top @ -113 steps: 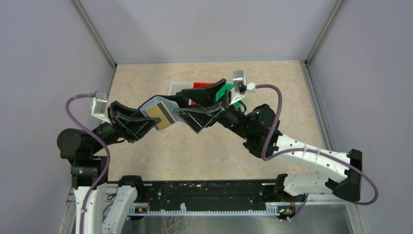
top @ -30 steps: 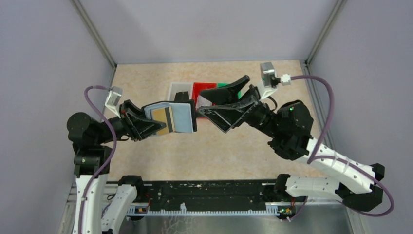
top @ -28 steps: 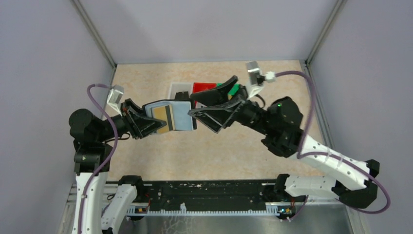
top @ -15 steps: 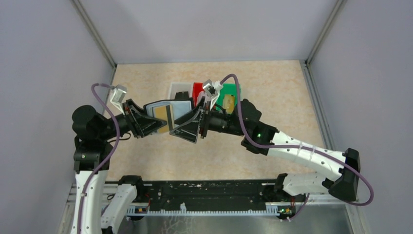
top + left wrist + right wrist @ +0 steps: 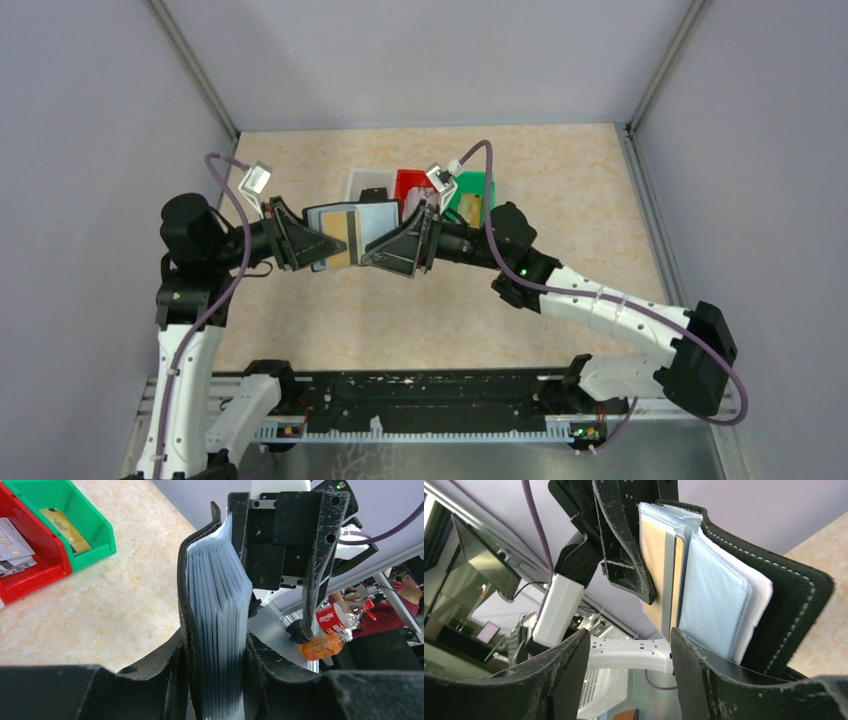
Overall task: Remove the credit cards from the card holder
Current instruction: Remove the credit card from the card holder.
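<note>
— Where is the card holder (image 5: 372, 222)?

— Up in the air above the tabletop (image 5: 560, 200), between the two arms and on the near side of the three bins. It is open, and its clear sleeves (image 5: 724, 595) fan out from the black cover.

— Which arm has it?

— The left claw (image 5: 325, 243). Its fingers are clamped on the holder from both faces. The left wrist view shows the sleeve stack squeezed between them.

— And the right claw (image 5: 385, 245)?

— Spread wide, with nothing clamped. In its own wrist view the two fingers (image 5: 549, 680) stand well apart at the holder's near edge, and one of them overlaps the sleeves. I cannot tell whether that finger touches them.

— Is any card in the holder?

— One shows: a striped gold card (image 5: 659, 565) sits in a front sleeve. It has a dark band down its length and is partly covered by a left claw finger.

— What about the bins?

— A loose gold card (image 5: 65, 525) lies flat in the green bin (image 5: 102, 540), and silvery cards (image 5: 12, 542) lie in the red bin (image 5: 40, 575) beside it. The white bin (image 5: 352, 185) sits partly behind the raised holder in the top view, so I cannot see all that is in it.
</note>
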